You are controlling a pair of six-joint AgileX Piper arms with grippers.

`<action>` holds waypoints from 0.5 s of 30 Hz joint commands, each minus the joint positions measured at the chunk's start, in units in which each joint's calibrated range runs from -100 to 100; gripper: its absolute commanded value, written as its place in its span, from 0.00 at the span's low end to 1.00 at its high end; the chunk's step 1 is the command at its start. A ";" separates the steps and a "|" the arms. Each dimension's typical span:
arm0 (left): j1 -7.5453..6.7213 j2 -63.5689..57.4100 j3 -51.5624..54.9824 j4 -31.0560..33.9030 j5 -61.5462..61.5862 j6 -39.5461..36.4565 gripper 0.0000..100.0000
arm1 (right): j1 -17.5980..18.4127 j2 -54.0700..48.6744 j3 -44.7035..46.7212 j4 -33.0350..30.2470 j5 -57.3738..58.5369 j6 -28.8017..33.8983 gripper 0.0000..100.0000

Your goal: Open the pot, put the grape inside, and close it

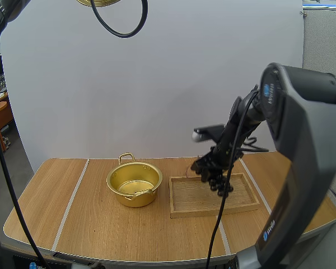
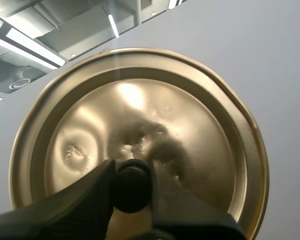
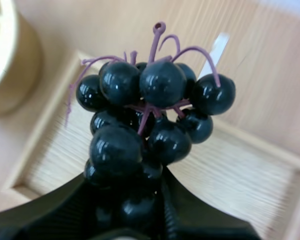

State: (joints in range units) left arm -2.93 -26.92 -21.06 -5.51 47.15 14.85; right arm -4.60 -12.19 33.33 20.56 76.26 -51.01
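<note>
The gold pot (image 1: 134,184) stands open on the table left of the wooden tray (image 1: 213,195); its rim also shows beside the tray (image 3: 2,60). Its gold lid (image 2: 140,125) is held up high, my left gripper (image 2: 132,185) shut on the lid's black knob (image 2: 132,186); the lid's edge (image 1: 101,2) shows at the top of the high view. My right gripper (image 1: 210,168) is shut on a bunch of dark grapes (image 1: 220,182), hanging just above the tray. Close up, the grapes (image 3: 145,120) sit pinched between the black fingers (image 3: 55,210) over the tray (image 3: 240,175).
The wooden table (image 1: 89,224) has pale strips (image 1: 70,204) running front to back. Bare tabletop lies left of and in front of the pot. A white backdrop rises behind the table.
</note>
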 commanded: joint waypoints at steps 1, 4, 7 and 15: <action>-0.16 -0.44 -0.31 0.51 -2.11 -0.76 0.00 | 0.64 -5.95 -1.45 0.61 4.31 -0.07 0.00; -0.16 -0.44 -0.31 0.51 -2.11 -0.76 0.00 | 2.11 -9.61 -4.92 0.61 9.73 2.28 0.00; -0.16 -0.44 -0.31 0.51 -2.11 -0.76 0.00 | 4.39 -10.83 -9.14 0.69 15.18 4.57 0.00; -0.16 -0.44 -0.31 0.51 -2.11 -0.76 0.00 | 13.17 -9.63 -15.90 1.00 16.49 9.96 0.00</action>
State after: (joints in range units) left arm -2.93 -26.92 -21.06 -5.51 47.15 14.85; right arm 6.43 -22.09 19.18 20.97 92.12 -42.56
